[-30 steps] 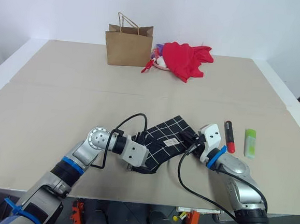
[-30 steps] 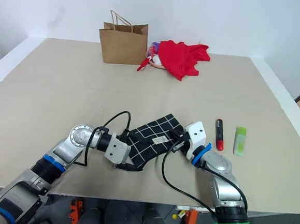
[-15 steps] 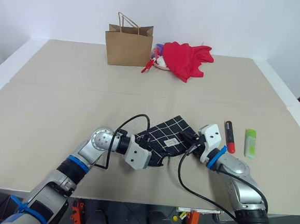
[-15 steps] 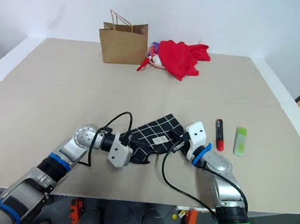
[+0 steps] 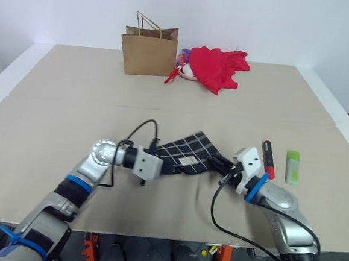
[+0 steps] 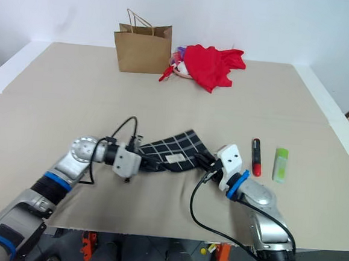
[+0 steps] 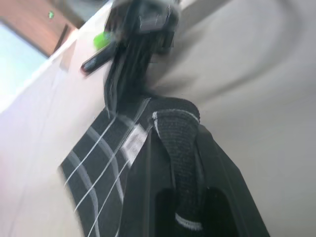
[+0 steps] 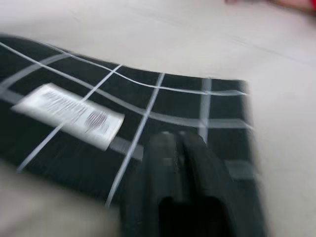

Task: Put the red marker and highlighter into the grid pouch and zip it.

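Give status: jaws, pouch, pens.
Left gripper shut on grid pouch; right gripper at its other edge. Red marker, highlighter on table, outside.

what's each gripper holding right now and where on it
The left gripper is shut on the near-left edge of the black grid-lined fabric pouch, lifting it. Whether the right gripper grips the opposite end cannot be told.

Matt cloth grid pouch (image 5: 187,155), brown paper bag (image 5: 148,53), crumpled red cloth (image 5: 216,67).
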### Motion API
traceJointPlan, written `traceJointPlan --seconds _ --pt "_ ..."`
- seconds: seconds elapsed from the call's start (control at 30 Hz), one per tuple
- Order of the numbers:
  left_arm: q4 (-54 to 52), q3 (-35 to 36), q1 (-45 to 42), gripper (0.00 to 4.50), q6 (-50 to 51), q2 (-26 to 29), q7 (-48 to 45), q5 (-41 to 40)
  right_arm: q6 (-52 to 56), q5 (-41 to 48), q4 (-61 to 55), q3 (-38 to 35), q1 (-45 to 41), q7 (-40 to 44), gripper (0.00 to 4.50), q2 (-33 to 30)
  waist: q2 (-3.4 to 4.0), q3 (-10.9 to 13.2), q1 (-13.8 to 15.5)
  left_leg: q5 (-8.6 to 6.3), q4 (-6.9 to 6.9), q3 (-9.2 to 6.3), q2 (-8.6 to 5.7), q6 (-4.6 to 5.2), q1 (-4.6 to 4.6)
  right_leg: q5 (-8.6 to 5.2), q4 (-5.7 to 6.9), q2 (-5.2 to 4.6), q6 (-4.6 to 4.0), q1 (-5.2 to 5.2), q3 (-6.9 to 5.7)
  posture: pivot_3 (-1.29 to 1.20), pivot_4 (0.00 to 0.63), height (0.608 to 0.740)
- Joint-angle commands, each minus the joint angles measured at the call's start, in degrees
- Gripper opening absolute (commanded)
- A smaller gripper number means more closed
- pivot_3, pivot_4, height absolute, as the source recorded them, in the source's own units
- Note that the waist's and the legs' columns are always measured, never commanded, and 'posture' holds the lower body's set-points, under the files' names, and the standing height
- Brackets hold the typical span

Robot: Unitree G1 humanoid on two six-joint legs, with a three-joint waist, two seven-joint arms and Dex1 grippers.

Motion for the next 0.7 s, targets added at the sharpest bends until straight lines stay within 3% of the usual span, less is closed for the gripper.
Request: traceJointPlan --seconds 0.03,0.13,0.17,0.43,0.7 --pt "-2.69 2.37 0.33 0.0 1.84 0.67 -4.49 -6.47 -1.86 5.13 -8.31 -3.93 1.76 5.63 2.48 -3.83 0.0 0.0 0.28 0.0 0.02 -0.03 -0.01 0.0 -0.04 -0.01 -0.01 -0.01 0.01 -0.01 -0.03 0.0 0.15 0.74" --pt "-3.15 3.58 -0.11 0.0 3.71 1.04 -8.24 -10.02 -5.24 6.49 -11.51 -5.58 7.45 12.52 4.21 -8.71 -0.02 0.01 1.17 -0.01 0.04 -0.31 -0.05 0.0 -0.16 -0.11 -0.03 -0.02 -0.03 0.01 -0.32 0.0 0.15 0.74" --pt "-3.27 3.86 -0.22 0.0 4.33 1.06 -9.2 -10.82 -5.93 6.52 -11.87 -5.7 9.03 13.98 4.36 -9.89 -0.01 0.01 1.31 -0.01 0.04 -0.4 -0.05 0.0 -0.16 -0.14 -0.03 -0.02 -0.08 0.03 -0.44 0.0 0.15 0.74" --pt "-3.62 4.6 -0.32 0.0 3.58 1.06 -14.03 -11.18 -10.02 3.61 -7.95 -6.8 16.11 15.32 4.46 -12.47 0.01 0.02 1.39 -0.01 0.16 -0.57 -0.04 0.01 -0.1 -0.14 0.0 -0.01 -0.19 0.19 -0.65 0.0 0.15 0.74" --pt "-5.4 4.98 0.45 0.0 3.13 1.21 -14.87 -10.75 -2.76 9.68 -7.14 -8.44 16.96 12.81 4.46 -10.56 0.01 0.02 1.42 0.0 0.24 -0.6 -0.04 0.0 -0.09 -0.09 0.0 -0.02 -0.17 0.27 -0.66 0.0 0.15 0.74"
